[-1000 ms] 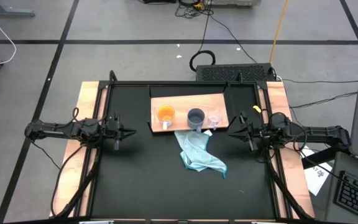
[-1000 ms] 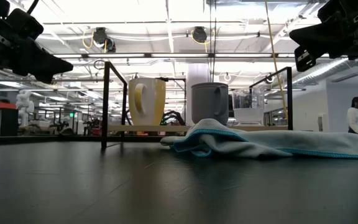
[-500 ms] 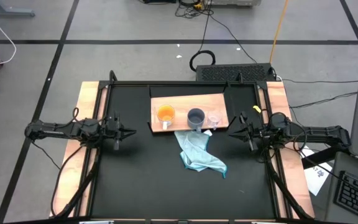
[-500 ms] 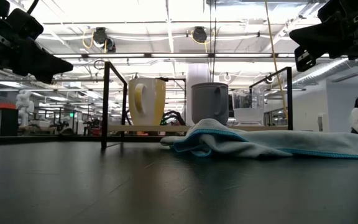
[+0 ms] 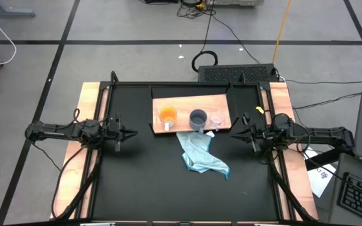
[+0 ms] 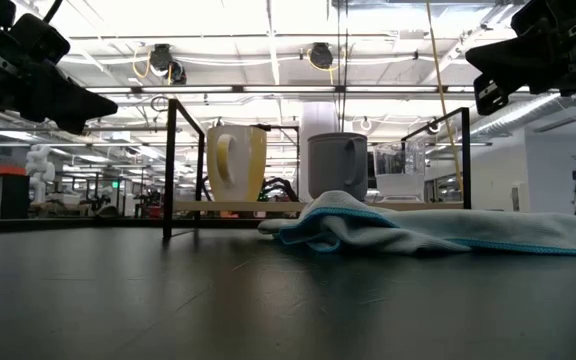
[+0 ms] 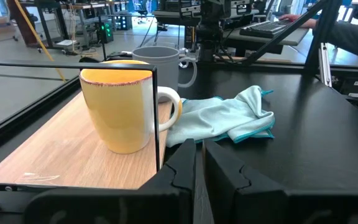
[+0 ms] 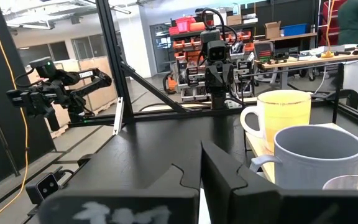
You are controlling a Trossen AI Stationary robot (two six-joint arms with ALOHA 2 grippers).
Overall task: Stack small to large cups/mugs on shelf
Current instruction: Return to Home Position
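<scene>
The wooden shelf (image 5: 190, 103) stands at the table's far middle on black brackets. On it, in a row from left to right, stand the yellow mug (image 5: 167, 115), the grey-blue mug (image 5: 197, 118) and the small clear glass cup (image 5: 216, 118), each upright on its base. My left gripper (image 5: 131, 132) hovers left of the shelf, shut and empty, pointing toward the yellow mug (image 7: 120, 109). My right gripper (image 5: 234, 133) hovers right of the shelf, shut and empty, pointing toward the grey-blue mug (image 8: 316, 155) and the glass cup's rim (image 8: 347, 182).
A light blue cloth (image 5: 200, 154) lies crumpled on the table just in front of the shelf, its far end against the shelf's front edge near the grey-blue mug. Black frame posts (image 6: 170, 165) rise at the shelf's ends. Bare black tabletop (image 5: 149, 188) lies toward the near edge.
</scene>
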